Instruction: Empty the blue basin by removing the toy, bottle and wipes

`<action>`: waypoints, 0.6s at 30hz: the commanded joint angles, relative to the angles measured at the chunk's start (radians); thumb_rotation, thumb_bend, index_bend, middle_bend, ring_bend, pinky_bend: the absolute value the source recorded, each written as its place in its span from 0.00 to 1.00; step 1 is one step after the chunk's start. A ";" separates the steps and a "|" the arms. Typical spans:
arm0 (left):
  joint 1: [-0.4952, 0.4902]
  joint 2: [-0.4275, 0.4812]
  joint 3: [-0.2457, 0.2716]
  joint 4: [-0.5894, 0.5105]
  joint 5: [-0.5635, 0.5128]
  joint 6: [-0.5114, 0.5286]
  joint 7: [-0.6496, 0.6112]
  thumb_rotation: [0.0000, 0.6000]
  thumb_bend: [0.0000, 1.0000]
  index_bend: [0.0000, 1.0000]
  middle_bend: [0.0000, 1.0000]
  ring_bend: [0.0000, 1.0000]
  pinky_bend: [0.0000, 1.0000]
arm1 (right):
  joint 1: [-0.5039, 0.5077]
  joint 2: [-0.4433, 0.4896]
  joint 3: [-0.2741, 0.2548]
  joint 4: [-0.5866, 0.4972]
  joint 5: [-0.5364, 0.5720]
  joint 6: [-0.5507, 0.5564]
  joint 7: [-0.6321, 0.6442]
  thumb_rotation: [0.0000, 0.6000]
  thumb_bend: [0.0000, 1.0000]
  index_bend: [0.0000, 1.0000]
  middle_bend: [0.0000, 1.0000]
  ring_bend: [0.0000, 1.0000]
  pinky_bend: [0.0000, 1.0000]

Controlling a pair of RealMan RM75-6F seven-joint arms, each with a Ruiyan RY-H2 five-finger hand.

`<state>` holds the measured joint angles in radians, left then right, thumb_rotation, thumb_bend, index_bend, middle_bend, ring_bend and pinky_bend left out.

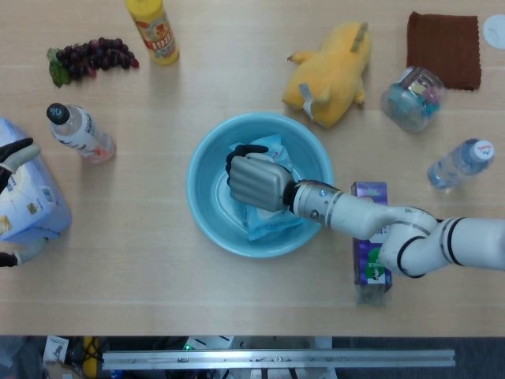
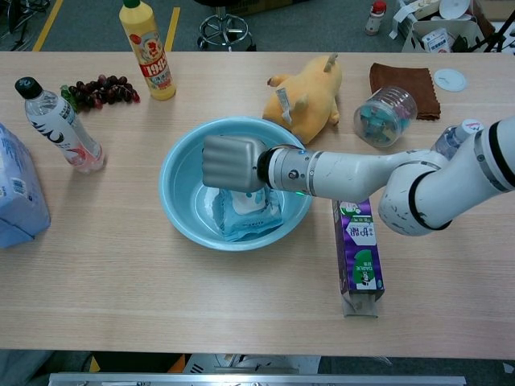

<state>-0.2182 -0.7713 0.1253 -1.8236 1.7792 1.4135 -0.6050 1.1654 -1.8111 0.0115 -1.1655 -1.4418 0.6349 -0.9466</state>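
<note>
The blue basin (image 1: 202, 170) (image 2: 179, 169) stands at the table's middle. Inside it lies a light blue wipes pack (image 1: 272, 223) (image 2: 245, 221), tilted against the wall. My right hand (image 1: 254, 180) (image 2: 232, 162) reaches into the basin from the right, its fingers curled down over the upper end of the pack and gripping it. A yellow plush toy (image 1: 331, 75) (image 2: 310, 100) lies on the table behind the basin. A black-capped bottle (image 1: 79, 133) (image 2: 56, 125) lies at the left. My left hand (image 1: 16, 154) shows only at the left edge, fingers against a tissue pack (image 1: 31, 201).
A purple carton (image 1: 369, 264) (image 2: 358, 253) lies right of the basin under my right forearm. A clear bottle (image 1: 460, 163), a plastic jar (image 1: 412, 96) and a brown cloth (image 1: 443, 46) sit at the far right. The yellow sauce bottle (image 1: 154, 30) and grapes (image 1: 91, 57) are at the back left.
</note>
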 commanded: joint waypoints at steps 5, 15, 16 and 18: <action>-0.001 0.002 0.000 -0.002 0.001 0.000 0.001 1.00 0.23 0.04 0.03 0.00 0.13 | -0.005 0.010 0.006 -0.002 -0.029 0.028 0.066 1.00 0.28 0.85 0.69 0.68 0.81; -0.006 0.004 -0.001 -0.010 0.003 -0.006 0.009 1.00 0.23 0.04 0.03 0.00 0.13 | -0.023 0.072 0.015 -0.053 -0.089 0.106 0.171 1.00 0.31 0.91 0.74 0.73 0.86; -0.006 0.005 -0.001 -0.010 0.003 -0.006 0.009 1.00 0.23 0.04 0.03 0.00 0.13 | -0.026 0.080 0.017 -0.062 -0.092 0.115 0.179 1.00 0.31 0.91 0.74 0.73 0.86; -0.007 0.005 -0.001 -0.011 0.002 -0.008 0.009 1.00 0.23 0.04 0.03 0.00 0.13 | -0.033 0.100 0.022 -0.083 -0.100 0.134 0.198 1.00 0.31 0.91 0.74 0.73 0.86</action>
<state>-0.2250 -0.7660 0.1245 -1.8350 1.7812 1.4055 -0.5961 1.1382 -1.7230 0.0291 -1.2364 -1.5349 0.7576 -0.7598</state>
